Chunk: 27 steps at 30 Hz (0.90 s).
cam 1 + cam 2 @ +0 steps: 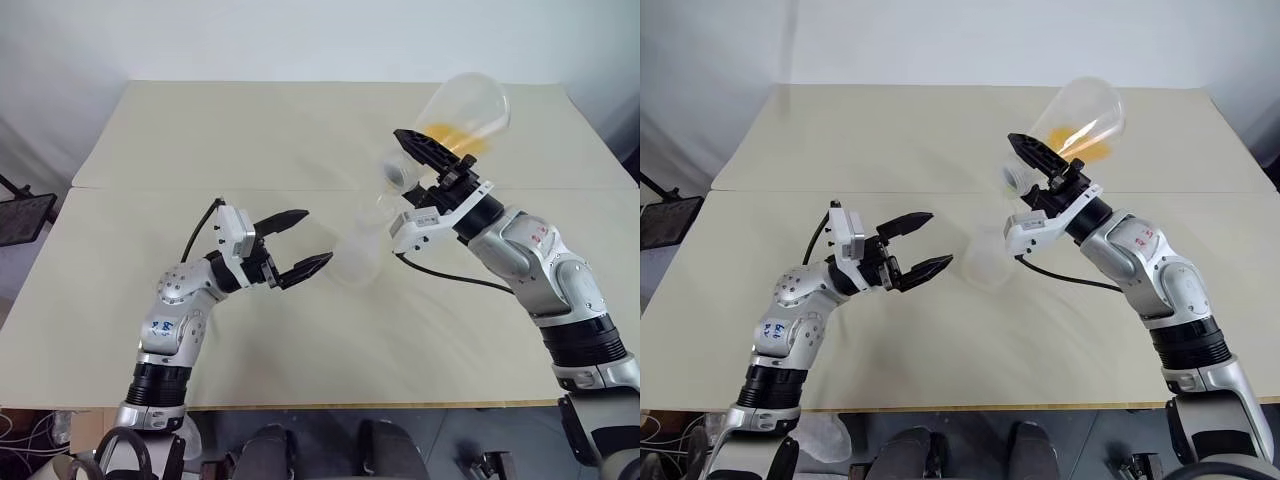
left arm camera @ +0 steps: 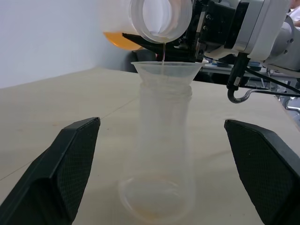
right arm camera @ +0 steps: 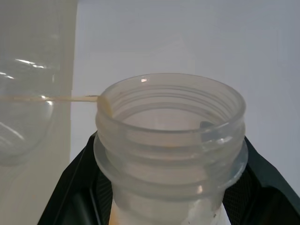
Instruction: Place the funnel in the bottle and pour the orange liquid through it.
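The clear bottle (image 1: 356, 256) stands upright at the table's middle with the see-through funnel (image 2: 166, 70) seated in its neck. My right gripper (image 1: 414, 160) is shut on the neck of a large conical flask (image 1: 464, 104), which is tipped mouth-down over the funnel. The orange liquid (image 1: 450, 137) pools in the flask's raised body, and a thin stream (image 2: 163, 52) of it falls into the funnel. A faint orange film lies in the bottle's base (image 2: 151, 212). My left gripper (image 1: 316, 237) is open; its fingers (image 2: 70, 164) stop short of the bottle.
The tan table (image 1: 250, 130) is made of two boards with a seam across the middle. A black cable (image 1: 455, 277) from my right arm hangs above it, right of the bottle. A dark object (image 1: 20, 220) stands off the table's left edge.
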### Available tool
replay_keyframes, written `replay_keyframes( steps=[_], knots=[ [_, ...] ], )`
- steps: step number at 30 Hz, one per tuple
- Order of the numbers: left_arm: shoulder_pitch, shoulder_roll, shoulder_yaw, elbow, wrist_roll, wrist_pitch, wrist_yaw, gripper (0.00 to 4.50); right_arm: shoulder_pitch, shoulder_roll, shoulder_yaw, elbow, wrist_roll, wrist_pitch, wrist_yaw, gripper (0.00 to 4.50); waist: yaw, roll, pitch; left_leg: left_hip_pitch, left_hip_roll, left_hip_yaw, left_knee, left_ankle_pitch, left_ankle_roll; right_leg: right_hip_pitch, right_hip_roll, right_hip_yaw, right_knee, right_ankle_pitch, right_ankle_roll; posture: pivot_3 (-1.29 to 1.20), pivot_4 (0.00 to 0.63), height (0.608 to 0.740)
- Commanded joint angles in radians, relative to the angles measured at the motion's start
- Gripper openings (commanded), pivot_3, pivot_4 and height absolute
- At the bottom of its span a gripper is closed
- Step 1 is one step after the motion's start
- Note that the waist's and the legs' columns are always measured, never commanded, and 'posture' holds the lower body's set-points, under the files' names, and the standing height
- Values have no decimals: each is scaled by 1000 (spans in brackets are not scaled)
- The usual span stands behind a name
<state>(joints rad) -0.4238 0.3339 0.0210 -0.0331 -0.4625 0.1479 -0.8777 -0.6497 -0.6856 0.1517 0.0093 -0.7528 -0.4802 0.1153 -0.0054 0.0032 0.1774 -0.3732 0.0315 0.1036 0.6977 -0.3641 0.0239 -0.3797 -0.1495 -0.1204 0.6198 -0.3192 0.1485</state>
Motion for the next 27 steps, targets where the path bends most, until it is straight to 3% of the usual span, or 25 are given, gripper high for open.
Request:
replay_keyframes(
  steps=[1,27],
  knots=[
    [5,-3,3,-32,-2,-21,4,4500,-33,-25,-26,-21,-8,-13,-28,2473,0,0,0,0,0,0,0,0,0,0,0,0,0,0,0,0,150,740],
    [5,-16,-2,-28,0,-35,15,4500,-49,-34,-20,-2,-84,-28,-74,2473,0,0,0,0,0,0,0,0,0,0,0,0,0,0,0,0,150,740]
  ],
)
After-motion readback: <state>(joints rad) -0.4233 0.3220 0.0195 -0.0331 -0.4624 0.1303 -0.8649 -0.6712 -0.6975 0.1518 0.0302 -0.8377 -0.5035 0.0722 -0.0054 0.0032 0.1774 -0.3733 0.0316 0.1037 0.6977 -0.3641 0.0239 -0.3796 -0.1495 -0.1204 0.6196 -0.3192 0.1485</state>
